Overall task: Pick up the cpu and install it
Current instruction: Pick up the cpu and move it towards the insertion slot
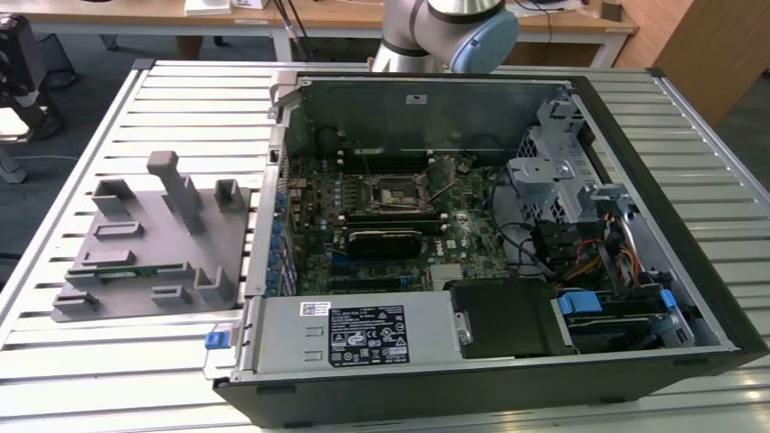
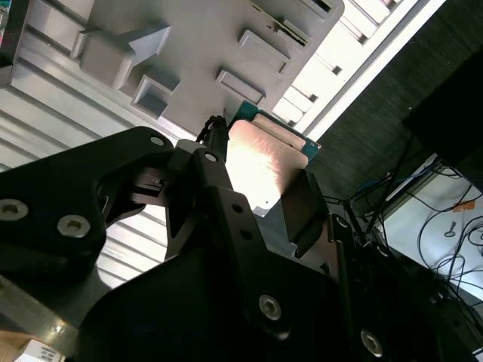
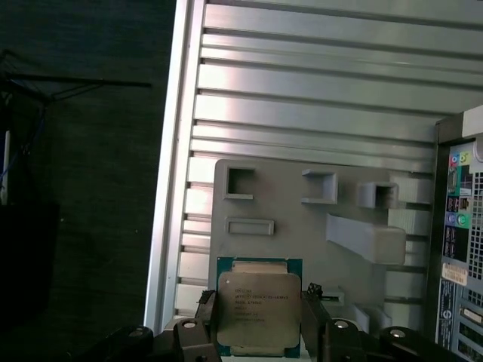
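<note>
Edges make the safe hold here: the hand (image 2: 260, 173) is closed on the cpu (image 3: 259, 308) by two opposite sides, above the grey tray (image 3: 302, 241) (light, stiff, slick on top, probably delicate underneath, I judge).

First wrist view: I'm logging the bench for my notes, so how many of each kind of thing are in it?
cpu: 1
gripper: 1
grey tray: 1
computer case: 1
slatted table: 1
Total: 5
</note>
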Controlling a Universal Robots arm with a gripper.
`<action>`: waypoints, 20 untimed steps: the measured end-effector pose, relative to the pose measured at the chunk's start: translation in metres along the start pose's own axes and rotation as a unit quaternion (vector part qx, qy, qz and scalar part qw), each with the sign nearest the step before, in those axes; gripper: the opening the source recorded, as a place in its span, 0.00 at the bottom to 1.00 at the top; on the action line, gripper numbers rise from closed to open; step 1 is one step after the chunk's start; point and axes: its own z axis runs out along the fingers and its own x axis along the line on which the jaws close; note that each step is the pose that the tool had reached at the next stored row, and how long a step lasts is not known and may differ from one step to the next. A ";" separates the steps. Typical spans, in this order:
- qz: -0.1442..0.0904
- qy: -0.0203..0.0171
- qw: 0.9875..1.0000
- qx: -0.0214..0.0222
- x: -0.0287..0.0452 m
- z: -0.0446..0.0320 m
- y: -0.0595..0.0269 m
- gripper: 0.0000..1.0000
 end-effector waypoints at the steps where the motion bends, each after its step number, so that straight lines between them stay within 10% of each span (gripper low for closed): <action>1: 0.000 0.000 1.000 0.000 0.0000 -0.0013 0.0001 0.53; 20: 0.000 0.000 1.000 0.000 -0.0031 -0.0156 0.0017 0.53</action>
